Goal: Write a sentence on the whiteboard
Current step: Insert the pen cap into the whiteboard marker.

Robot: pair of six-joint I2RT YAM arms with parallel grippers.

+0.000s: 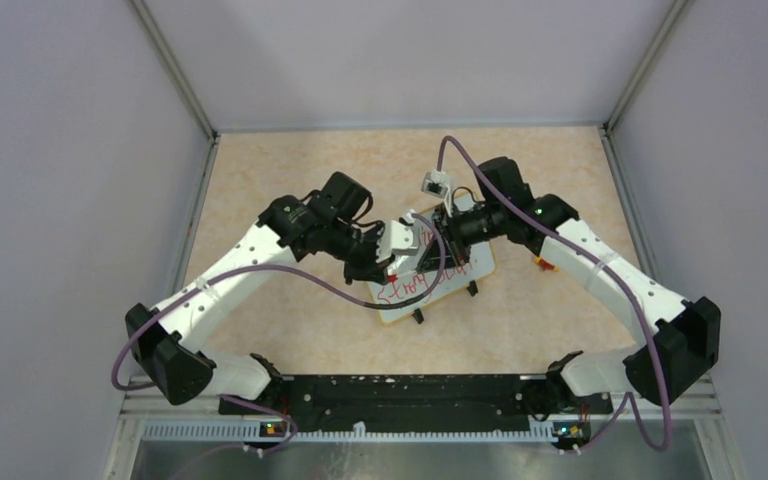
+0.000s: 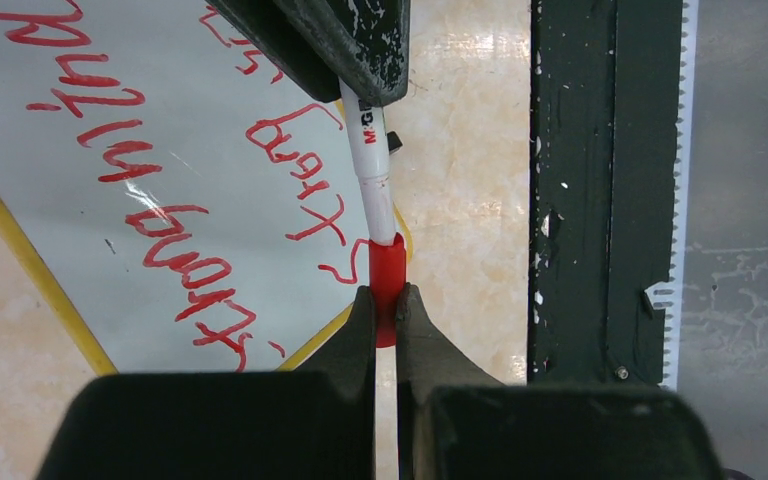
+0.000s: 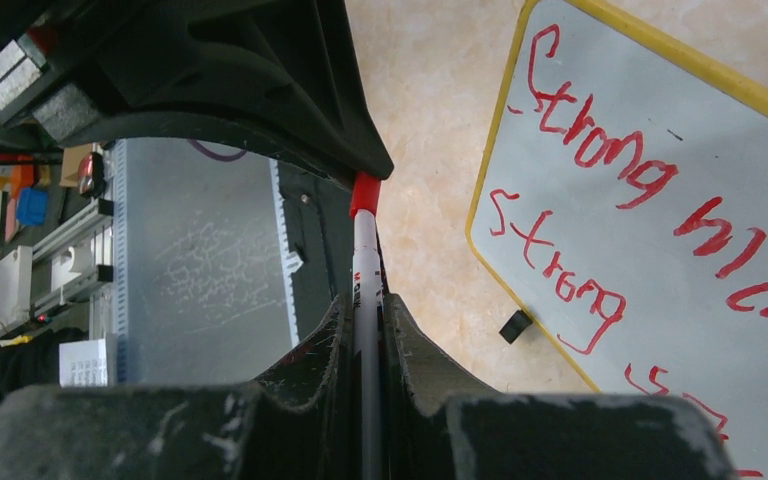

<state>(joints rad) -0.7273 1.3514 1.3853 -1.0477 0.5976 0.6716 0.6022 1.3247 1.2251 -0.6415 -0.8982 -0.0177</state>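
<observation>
The whiteboard (image 1: 465, 272) lies tilted in the middle of the table, with a yellow rim. The sentence (image 1: 407, 291) is in red handwriting in two lines. The left wrist view (image 2: 175, 262) and the right wrist view (image 3: 600, 150) show "Strong" in both lines. My left gripper (image 1: 388, 270) is shut on the red marker cap (image 2: 387, 265). My right gripper (image 1: 432, 252) is shut on the white marker (image 3: 365, 265). The marker's tip end sits in the cap (image 3: 364, 193), and the marker (image 2: 370, 160) spans between both grippers above the board's near corner.
Two black clip feet (image 1: 419, 316) (image 1: 473, 288) stick out of the board's near long edge; one shows in the right wrist view (image 3: 515, 325). A small orange object (image 1: 543, 262) lies right of the board. The black base rail (image 1: 400, 395) runs along the near edge.
</observation>
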